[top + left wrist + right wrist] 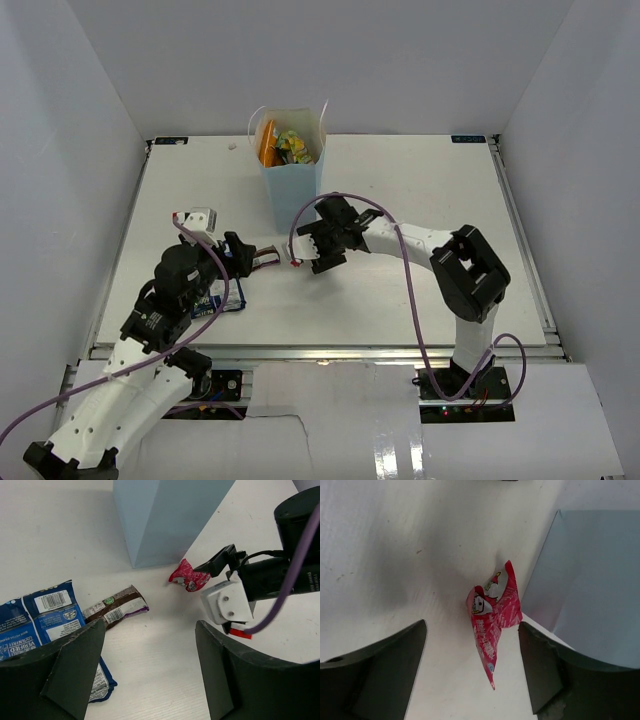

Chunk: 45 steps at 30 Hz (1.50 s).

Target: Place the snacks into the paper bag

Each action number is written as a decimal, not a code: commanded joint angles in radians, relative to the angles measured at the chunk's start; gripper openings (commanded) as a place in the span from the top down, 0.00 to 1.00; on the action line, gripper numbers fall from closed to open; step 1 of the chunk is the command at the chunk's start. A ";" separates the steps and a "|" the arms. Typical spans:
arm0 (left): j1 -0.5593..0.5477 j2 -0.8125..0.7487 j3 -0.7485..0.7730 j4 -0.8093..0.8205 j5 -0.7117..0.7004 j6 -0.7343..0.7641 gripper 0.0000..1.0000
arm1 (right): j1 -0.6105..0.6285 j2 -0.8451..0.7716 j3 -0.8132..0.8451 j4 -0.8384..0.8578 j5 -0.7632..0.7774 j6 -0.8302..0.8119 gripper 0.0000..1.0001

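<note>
Right tool (471, 625) spread astride red wrapper (495, 617), not touching | left tool (150, 627) spread, empty | step: wrapper pickup | next: pinch, lift into paper bag (293, 185) at 12 o'clock.

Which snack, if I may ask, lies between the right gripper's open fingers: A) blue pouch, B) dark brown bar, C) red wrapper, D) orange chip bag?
C: the right wrist view shows the crumpled red wrapper between the spread fingers of the right gripper, beside the paper bag.

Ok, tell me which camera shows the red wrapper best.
Right wrist: the red wrapper sits large and unobstructed mid-frame, its print visible. Left wrist shows it smaller, beside the blue bag. From the top camera it is hidden under the right gripper.
</note>
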 commanded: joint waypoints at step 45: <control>0.033 0.011 -0.002 -0.026 -0.126 -0.007 0.18 | -0.081 0.143 0.826 0.356 0.452 1.185 0.91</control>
